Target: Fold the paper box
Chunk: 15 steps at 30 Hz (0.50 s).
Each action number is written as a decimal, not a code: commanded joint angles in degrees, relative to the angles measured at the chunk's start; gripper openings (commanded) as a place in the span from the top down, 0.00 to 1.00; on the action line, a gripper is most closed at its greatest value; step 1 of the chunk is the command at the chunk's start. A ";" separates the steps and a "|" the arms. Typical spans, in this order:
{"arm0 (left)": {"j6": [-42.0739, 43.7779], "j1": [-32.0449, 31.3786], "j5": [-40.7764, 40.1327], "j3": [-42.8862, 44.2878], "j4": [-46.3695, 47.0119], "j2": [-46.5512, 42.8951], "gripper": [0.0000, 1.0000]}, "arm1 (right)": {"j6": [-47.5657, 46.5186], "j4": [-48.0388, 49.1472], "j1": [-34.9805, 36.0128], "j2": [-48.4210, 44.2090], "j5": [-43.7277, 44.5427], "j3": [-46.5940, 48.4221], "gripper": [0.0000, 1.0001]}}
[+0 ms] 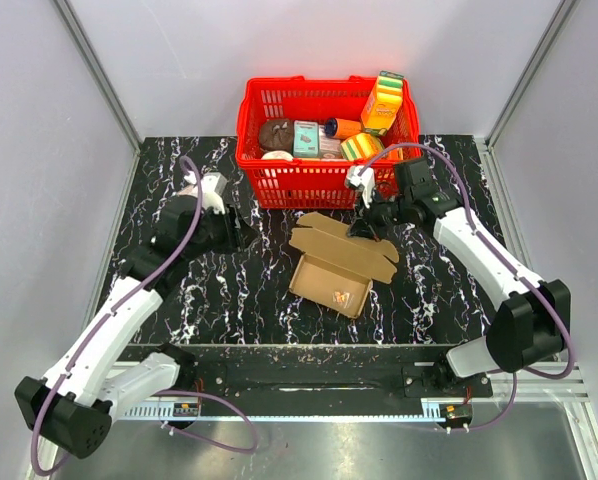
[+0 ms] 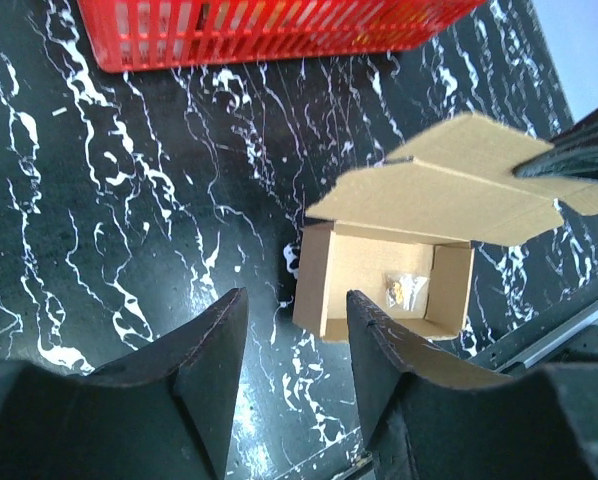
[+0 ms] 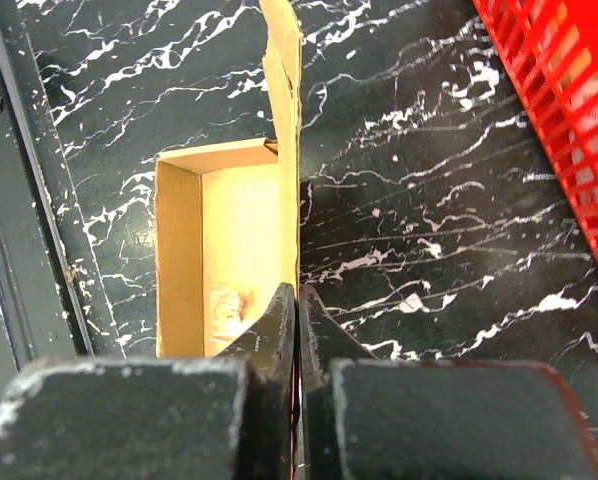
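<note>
Black marbled table (image 1: pixel 229 300) fills the space between pale walls, with the red basket (image 1: pixel 279 185) of printed packages (image 1: pixel 383 100) at its far edge. Your paper box (image 1: pixel 329 280) lies at the middle of the table, near the basket on your side of it. Its tray is open upward and its lid (image 2: pixel 459 170) is raised off the far side.

Your right tool (image 3: pixel 297 295) is closed tight on the free edge of that lid, pinching the cardboard sheet. From its wrist view you see the lid edge-on. That suggests the grip sits square to the sheet and suits swinging the lid over on its crease.

Your left tool (image 2: pixel 297 297) hangs above bare table to the left of the box, spread wide, holding nothing and apart from the cardboard. It looks placed there so you can brace the tray wall or tuck a flap while the other arm folds.

A small pale object (image 2: pixel 409 288) lies inside the tray, though it is too small to say what it is. By the look of things you are partway through: the tray walls stand, and the lid is not yet brought down.
</note>
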 commanded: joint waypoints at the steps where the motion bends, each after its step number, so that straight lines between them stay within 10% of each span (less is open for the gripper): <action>1: -0.31 2.53 4.54 3.07 0.50 -2.55 0.51 | -11.70 -5.02 1.57 0.73 -5.57 4.46 1.00; 15: 0.39 4.47 3.05 -0.89 -0.38 -2.47 0.51 | -24.64 -18.57 10.89 10.84 -1.79 13.34 1.00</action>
